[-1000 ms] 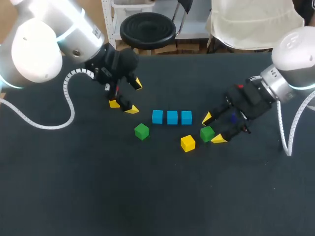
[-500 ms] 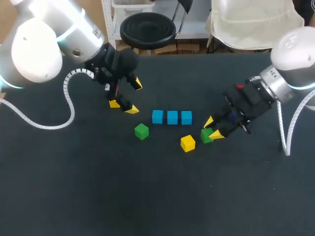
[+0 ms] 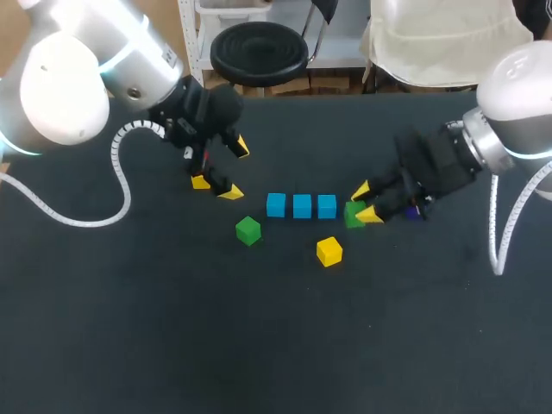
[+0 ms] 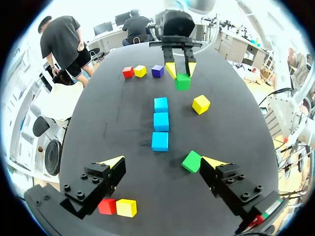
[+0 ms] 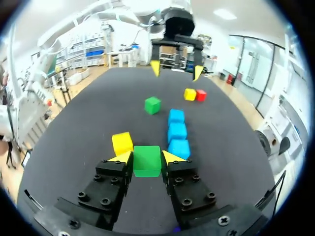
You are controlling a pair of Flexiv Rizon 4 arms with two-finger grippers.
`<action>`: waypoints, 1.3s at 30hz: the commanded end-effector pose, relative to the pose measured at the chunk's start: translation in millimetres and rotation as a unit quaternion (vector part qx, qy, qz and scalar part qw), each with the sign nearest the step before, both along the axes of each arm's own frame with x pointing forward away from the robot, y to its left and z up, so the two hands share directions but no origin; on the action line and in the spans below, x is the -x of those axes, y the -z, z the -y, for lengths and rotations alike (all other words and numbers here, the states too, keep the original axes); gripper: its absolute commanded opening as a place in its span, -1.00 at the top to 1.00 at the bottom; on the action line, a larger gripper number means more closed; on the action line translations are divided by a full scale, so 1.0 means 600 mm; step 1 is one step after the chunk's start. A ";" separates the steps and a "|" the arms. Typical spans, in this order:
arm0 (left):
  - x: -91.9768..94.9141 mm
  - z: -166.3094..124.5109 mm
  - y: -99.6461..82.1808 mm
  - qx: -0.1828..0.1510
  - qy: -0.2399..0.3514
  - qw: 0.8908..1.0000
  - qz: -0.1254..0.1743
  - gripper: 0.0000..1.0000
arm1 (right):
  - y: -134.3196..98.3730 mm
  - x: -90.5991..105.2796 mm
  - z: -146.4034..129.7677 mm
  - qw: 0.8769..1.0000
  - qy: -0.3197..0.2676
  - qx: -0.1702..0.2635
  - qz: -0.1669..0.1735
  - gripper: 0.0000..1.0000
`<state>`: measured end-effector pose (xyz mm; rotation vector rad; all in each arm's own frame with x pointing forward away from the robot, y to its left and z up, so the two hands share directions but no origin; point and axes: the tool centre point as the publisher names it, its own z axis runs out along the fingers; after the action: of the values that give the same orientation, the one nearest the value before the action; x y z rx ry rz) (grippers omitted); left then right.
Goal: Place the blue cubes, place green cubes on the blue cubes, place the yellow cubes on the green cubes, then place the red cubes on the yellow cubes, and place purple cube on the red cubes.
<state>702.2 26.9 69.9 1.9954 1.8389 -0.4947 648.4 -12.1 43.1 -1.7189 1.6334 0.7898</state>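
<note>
Bench (image 3: 172,345) showing plain black. Row cubes (image 3: 301,206) showing blue. Loose cube (image 3: 248,230), gripped cube (image 3: 353,214) showing green. Mid-bench cube (image 3: 329,251) showing yellow. Cube under right arm (image 4: 157,71) showing purple. Left gripper (image 4: 163,162), right gripper (image 5: 146,158) wearing yellow tips, black bodies.

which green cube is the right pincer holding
The green cube at the end of the blue row, clamped in the right pincer; the other green cube lies free, untouched.

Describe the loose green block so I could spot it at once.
On the black table, find the row of three blue cubes. The loose green cube sits alone off that row's left end, on the robot's side. The other green cube is clamped in the right gripper.
</note>
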 end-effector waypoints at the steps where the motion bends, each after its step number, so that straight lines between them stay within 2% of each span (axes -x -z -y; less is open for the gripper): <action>1: 0.000 -0.002 0.001 0.002 0.001 1.000 0.001 -1.00 | -0.033 0.011 -0.012 0.999 0.032 -0.001 0.021 1.00; 5: 0.000 -0.002 0.001 0.002 0.001 1.000 0.001 -1.00 | -0.049 0.003 -0.032 0.999 0.040 -0.012 0.030 1.00; 11: 0.000 -0.002 0.001 0.002 0.001 1.000 0.001 -1.00 | -0.053 -0.014 -0.068 0.999 0.031 -0.017 0.031 1.00; 27: 0.000 -0.002 0.001 0.002 0.001 1.000 0.001 -1.00 | -0.052 -0.017 -0.074 0.999 0.029 -0.018 0.031 1.00; 35: 0.000 -0.002 0.001 0.002 0.001 1.000 0.001 -1.00 | -0.045 -0.037 -0.099 0.999 0.033 0.022 0.025 1.00; 39: 0.000 -0.002 0.001 0.002 0.001 1.000 0.001 -1.00 | -0.030 -0.042 -0.099 0.999 0.038 0.019 0.015 1.00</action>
<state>702.2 27.0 69.9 1.9954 1.8392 -0.4946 668.6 44.9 67.3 -1.6766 1.6885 0.6932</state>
